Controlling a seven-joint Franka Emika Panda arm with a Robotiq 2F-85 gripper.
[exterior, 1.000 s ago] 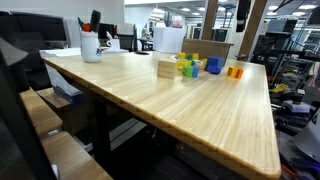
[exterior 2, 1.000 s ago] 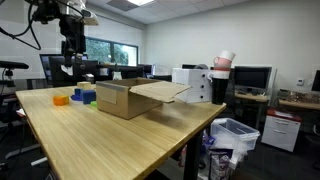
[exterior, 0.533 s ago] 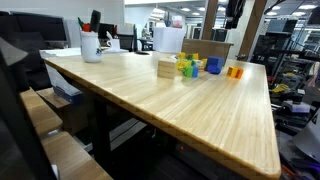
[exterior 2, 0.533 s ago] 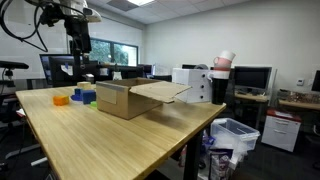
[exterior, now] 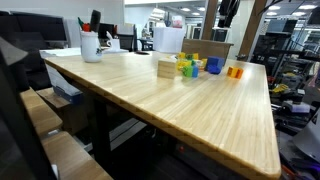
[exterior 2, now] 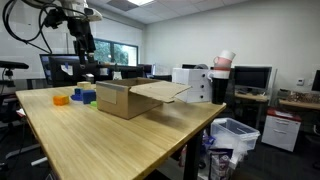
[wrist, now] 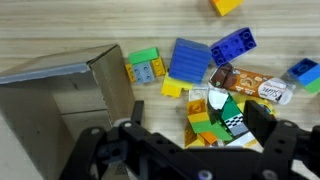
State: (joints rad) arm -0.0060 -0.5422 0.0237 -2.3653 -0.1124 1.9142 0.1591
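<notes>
Jaws spread, empty over blocks (wrist: pixel 188 60), shifted toward box (exterior 2: pixel 125 98) vs 1s ago

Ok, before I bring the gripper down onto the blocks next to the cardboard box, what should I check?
1. Gripper open: ok, the jaws stand wide apart in the wrist view.
2. Gripper empty: ok, nothing sits between the fingers.
3. Height: ok, it hangs well above the table in an exterior view.
4. Aim: ok, the pile of blocks lies between the fingers.
5. One block free to grasp: not ok, the pile's pieces touch each other and a wrapped snack bar.
6. Clearance from the cardboard box: cannot tell, its wall lies close to one finger.
</notes>
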